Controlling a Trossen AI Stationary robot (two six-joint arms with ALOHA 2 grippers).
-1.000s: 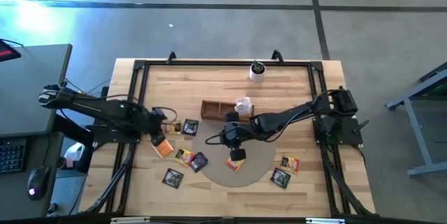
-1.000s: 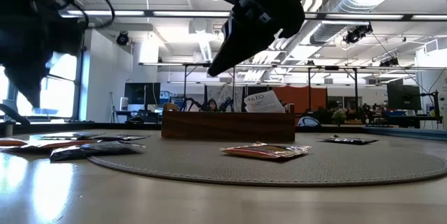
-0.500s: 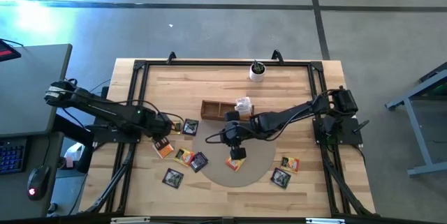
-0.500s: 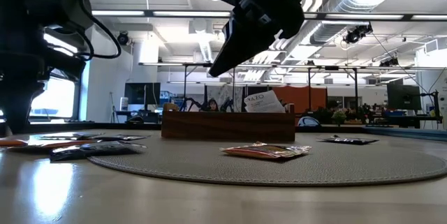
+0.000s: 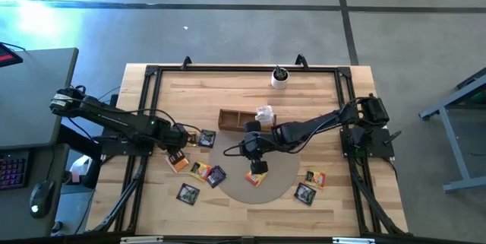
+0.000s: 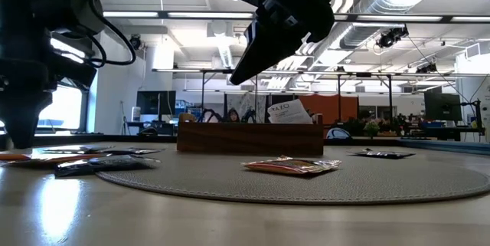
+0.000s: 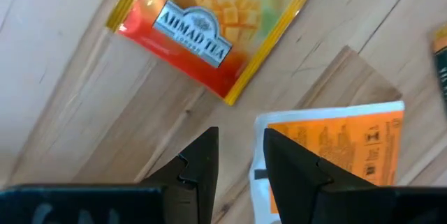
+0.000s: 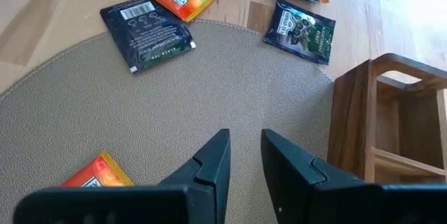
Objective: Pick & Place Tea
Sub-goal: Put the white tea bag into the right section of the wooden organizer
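Sachet's orange back [image 7: 335,151] — left wrist only

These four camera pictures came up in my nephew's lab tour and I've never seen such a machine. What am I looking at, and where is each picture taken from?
Two dark robot arms work at a wooden table. One picture looks straight down, one looks level across the tabletop, and one comes from each wrist. Tea sachets lie scattered, among them an orange mango one and a dark one, with a wooden box and a round grey mat. The left gripper hovers over an orange sachet; the right gripper hangs above the mat. Both are empty, fingers slightly apart.
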